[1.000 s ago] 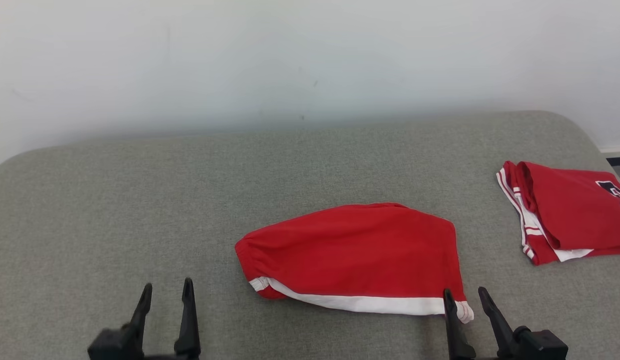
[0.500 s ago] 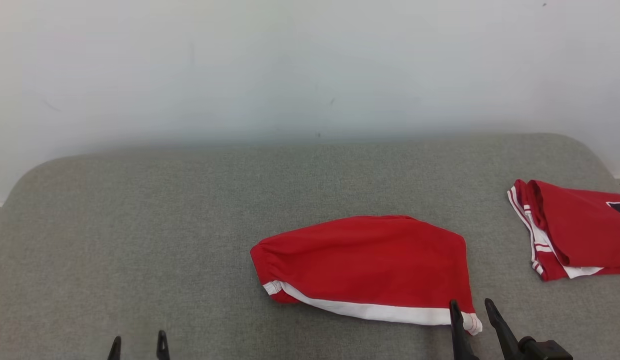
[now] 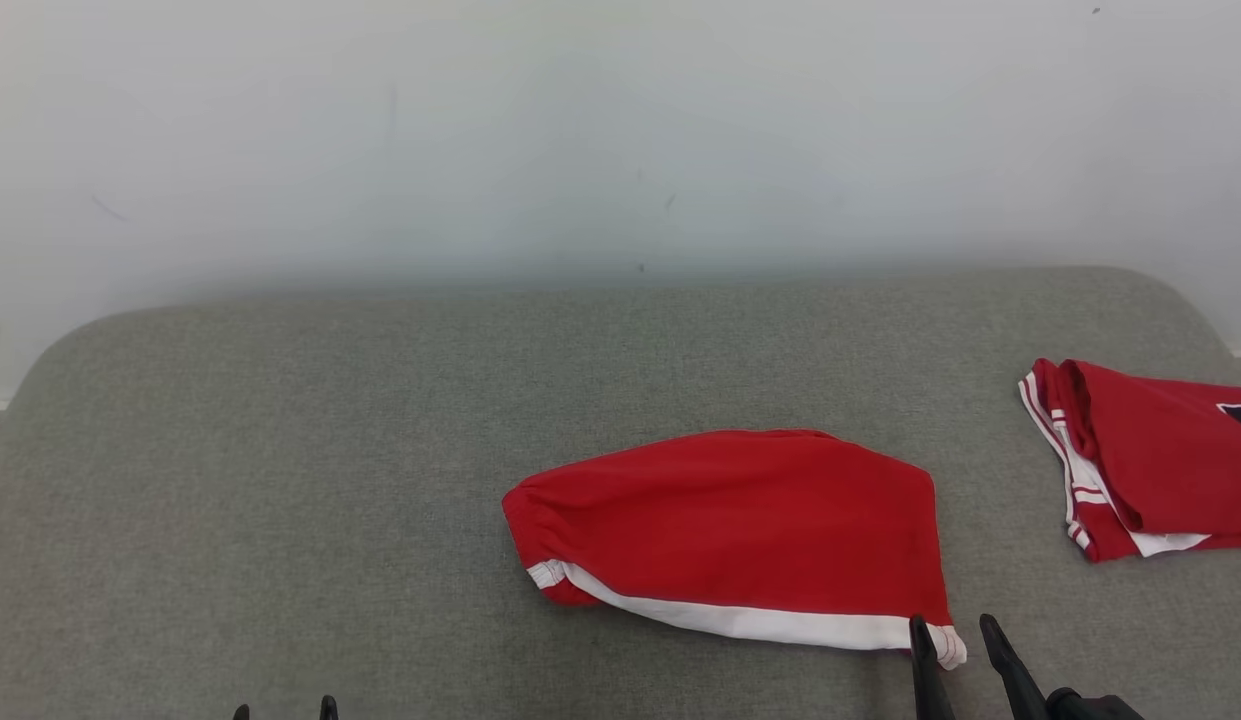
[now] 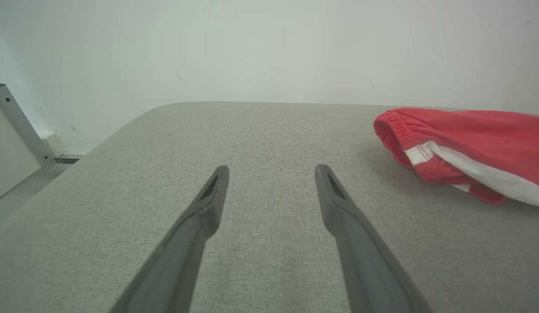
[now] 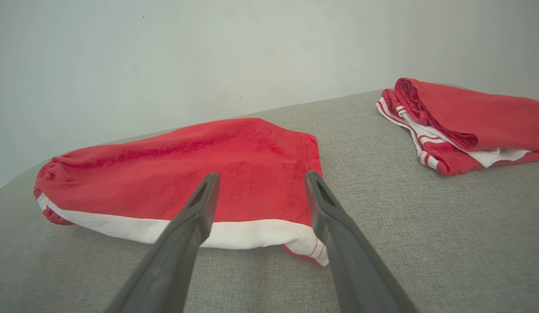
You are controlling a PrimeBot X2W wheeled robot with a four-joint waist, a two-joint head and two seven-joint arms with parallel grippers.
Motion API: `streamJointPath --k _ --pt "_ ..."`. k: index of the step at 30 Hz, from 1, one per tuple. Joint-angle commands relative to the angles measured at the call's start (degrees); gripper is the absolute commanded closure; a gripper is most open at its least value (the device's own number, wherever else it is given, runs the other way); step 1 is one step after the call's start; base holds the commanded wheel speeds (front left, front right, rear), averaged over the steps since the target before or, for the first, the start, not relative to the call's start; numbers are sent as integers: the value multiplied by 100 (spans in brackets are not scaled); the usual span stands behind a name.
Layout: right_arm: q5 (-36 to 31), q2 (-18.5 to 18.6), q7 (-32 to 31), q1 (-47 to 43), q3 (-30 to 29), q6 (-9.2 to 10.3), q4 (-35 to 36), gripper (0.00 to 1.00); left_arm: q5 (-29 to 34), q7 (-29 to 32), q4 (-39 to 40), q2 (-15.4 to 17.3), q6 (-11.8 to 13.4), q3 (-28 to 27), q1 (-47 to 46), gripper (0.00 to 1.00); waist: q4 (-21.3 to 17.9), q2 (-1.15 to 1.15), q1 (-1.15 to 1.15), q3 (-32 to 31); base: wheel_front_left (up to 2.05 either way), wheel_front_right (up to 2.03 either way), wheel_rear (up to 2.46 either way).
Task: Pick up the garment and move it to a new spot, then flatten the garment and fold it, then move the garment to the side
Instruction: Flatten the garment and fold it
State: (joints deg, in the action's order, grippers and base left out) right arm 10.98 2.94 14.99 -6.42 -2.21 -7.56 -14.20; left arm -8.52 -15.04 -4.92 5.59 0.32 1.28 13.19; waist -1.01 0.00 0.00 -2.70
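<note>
The garment (image 3: 730, 525) is a pair of red shorts with a white side stripe, lying folded on the grey padded table (image 3: 330, 450). Its elastic waistband end (image 4: 391, 128) points left. My right gripper (image 3: 954, 632) stands open just in front of the garment's near right corner, with nothing between its fingers; the right wrist view shows the white hem (image 5: 260, 230) just beyond the tips of that gripper (image 5: 259, 179). Only the tips of my left gripper (image 3: 284, 710) show at the bottom edge, well left of the garment. That gripper (image 4: 271, 170) is open and empty above bare table.
A second red garment (image 3: 1150, 460) with white trim lies folded at the table's right edge (image 5: 460, 121). A pale wall (image 3: 620, 130) rises right behind the table. A metal post (image 4: 17, 126) and floor lie past the table's left end.
The head camera has tilted up, so the whole picture shifted downward. Both grippers have drawn back toward the bottom edge, the left one more. The garment has not moved.
</note>
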Motion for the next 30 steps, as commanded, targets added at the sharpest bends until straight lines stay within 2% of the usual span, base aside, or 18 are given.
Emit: streamJointPath --k 1,19,26,30 --pt "-16 -14 26 -6 1 13 -6 0 101 -16 -24 -36 -47 -37 -29 0 -37 0 0 17 0 0 0" --pt "-6 -14 26 106 -16 13 -25 0 256 -16 -288 -230 -383 -287 -264 0 -144 0 0 70 0 0 0" --pt "-37 -14 26 123 -18 13 9 0 156 -15 -447 -249 -537 -239 -359 0 -161 0 0 89 0 0 0" --pt "-92 -13 -18 174 -29 13 3 0 -70 -15 -833 -260 -669 -78 -591 0 -224 0 0 135 0 0 0"
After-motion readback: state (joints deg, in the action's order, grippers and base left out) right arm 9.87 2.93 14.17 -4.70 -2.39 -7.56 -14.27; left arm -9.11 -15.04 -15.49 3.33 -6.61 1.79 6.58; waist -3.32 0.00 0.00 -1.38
